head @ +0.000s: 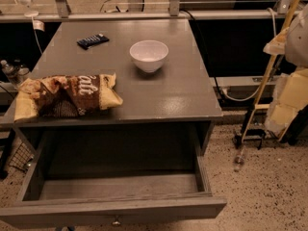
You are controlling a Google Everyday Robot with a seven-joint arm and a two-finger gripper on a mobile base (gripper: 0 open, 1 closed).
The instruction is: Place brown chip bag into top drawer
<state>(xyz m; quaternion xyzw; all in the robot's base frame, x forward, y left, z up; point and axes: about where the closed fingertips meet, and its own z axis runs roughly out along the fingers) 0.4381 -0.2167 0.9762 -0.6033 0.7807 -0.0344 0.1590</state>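
A grey bench (183,95) stands on a speckled floor, with its top drawer (120,186) pulled open. The brown chip bag (67,97) lies on the bench's front left corner, and its white lettering shows "alt". A white bowl (149,56) and a dark bar (93,41) sit farther back. The gripper (288,100) hangs at the right edge, well apart from the bag. I cannot tell whether it is open or closed.

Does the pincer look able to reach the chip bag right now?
Probably yes: the chip bag lies uncovered on the table, front left, the bowl sits farther back, and the pincer hangs beyond the right edge.
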